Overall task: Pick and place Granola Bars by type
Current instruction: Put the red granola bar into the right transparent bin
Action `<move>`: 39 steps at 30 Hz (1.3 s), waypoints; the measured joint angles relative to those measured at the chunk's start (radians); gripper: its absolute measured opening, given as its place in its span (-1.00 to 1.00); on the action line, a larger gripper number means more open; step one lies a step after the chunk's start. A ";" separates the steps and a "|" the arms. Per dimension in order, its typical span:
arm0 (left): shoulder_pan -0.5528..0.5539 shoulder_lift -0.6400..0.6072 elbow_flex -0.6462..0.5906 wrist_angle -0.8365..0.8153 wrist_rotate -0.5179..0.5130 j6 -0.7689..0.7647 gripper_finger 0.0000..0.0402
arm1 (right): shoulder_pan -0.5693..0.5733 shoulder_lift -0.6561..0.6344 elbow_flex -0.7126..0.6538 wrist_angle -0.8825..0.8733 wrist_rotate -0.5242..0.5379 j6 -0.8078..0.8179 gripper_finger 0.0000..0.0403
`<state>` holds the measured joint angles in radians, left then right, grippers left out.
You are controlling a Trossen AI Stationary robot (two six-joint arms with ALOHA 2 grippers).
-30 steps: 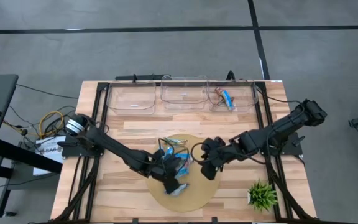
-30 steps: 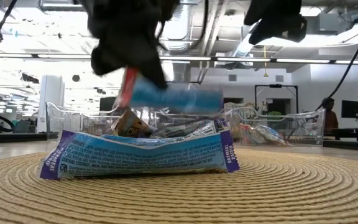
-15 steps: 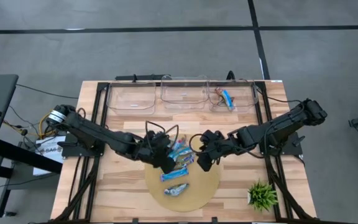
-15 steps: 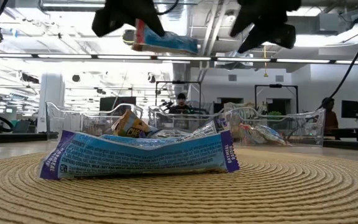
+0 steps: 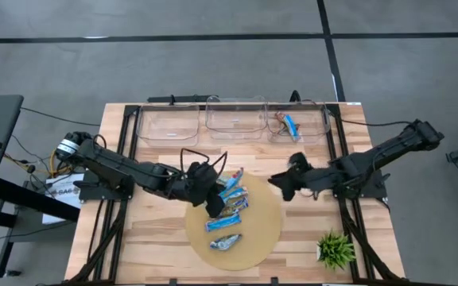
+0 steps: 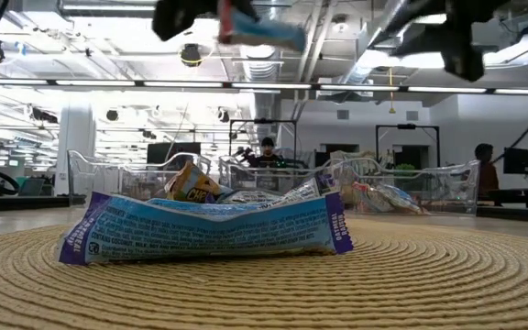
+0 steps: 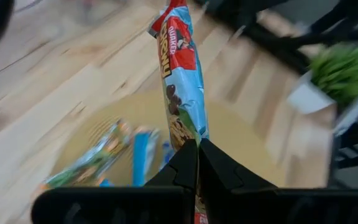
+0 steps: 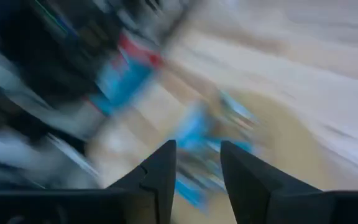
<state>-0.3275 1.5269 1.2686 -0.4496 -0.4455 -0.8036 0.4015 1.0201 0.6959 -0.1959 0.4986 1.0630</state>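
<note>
High view: the left gripper (image 5: 211,205) is over the round mat (image 5: 269,235), the right gripper (image 5: 281,184) beside it; low view: remaining granola bars (image 6: 207,225) lie on the mat; left wrist view: fingers clamp a blue bar (image 7: 180,93); right wrist view: fingers (image 8: 160,177) parted, empty.

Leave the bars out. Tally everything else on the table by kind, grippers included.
Clear bins: 3
Round woven mat: 1
Green plant: 1
Grippers: 2, left gripper shut on a blue bar, right gripper open
Total: 7
</note>
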 joint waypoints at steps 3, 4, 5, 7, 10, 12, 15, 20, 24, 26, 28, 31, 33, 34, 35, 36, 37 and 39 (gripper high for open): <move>0.028 0.000 0.000 0.098 0.037 0.036 -1.00 | -0.009 -0.040 -0.130 0.315 0.030 -0.032 -0.42; 0.038 0.000 0.000 0.120 0.049 0.044 -1.00 | -0.014 -0.039 -0.155 0.401 0.031 -0.049 -0.42; 0.049 0.000 0.000 0.138 0.065 0.049 -1.00 | -0.019 -0.038 -0.175 0.460 0.031 -0.064 -0.41; 0.069 0.000 0.000 0.181 0.097 0.056 -1.00 | -0.032 -0.020 -0.186 0.538 0.030 -0.092 -0.41; 0.094 0.000 0.000 0.249 0.141 0.059 -1.00 | -0.045 0.012 -0.186 0.622 0.013 -0.157 -0.41; 0.104 0.000 0.000 0.284 0.159 0.066 -1.00 | -0.048 0.029 -0.186 0.684 -0.014 -0.198 -0.40; 0.116 0.000 0.000 0.320 0.177 0.068 -1.00 | -0.057 0.050 -0.186 0.743 -0.027 -0.224 -0.35; 0.121 0.000 0.000 0.350 0.203 0.068 -1.00 | -0.093 0.065 -0.186 0.823 -0.038 -0.232 -0.17; 0.123 0.001 0.000 0.384 0.216 0.074 -1.00 | -0.140 0.073 -0.183 0.838 -0.127 -0.208 -0.02; 0.129 0.002 0.000 0.407 0.240 0.082 -1.00 | -0.158 0.077 -0.177 0.831 -0.162 -0.210 0.03; 0.138 0.012 0.000 0.430 0.256 0.083 -1.00 | -0.169 0.086 -0.156 0.836 -0.187 -0.230 0.06; 0.146 0.014 -0.001 0.426 0.265 0.081 -1.00 | -0.175 0.096 -0.131 0.829 -0.208 -0.260 0.06; 0.146 0.014 -0.001 0.427 0.262 0.081 -1.00 | -0.175 0.100 -0.110 0.834 -0.216 -0.279 0.01; 0.145 0.014 -0.001 0.426 0.257 0.082 -1.00 | -0.175 0.100 -0.102 0.836 -0.220 -0.284 -0.04; 0.145 0.014 -0.001 0.425 0.257 0.083 -1.00 | -0.175 0.100 -0.099 0.834 -0.225 -0.286 -0.09; 0.145 0.014 -0.001 0.427 0.257 0.082 -1.00 | -0.175 0.101 -0.096 0.832 -0.233 -0.286 -0.17; 0.147 0.014 -0.001 0.429 0.258 0.082 -1.00 | -0.175 0.102 -0.093 0.831 -0.236 -0.286 -0.25; 0.149 0.014 -0.001 0.427 0.258 0.082 -1.00 | -0.175 0.102 -0.089 0.832 -0.236 -0.291 -0.45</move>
<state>-0.1788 1.5406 1.2678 -0.0226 -0.1879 -0.7212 0.2264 1.1217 0.6070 0.6363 0.2623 0.7721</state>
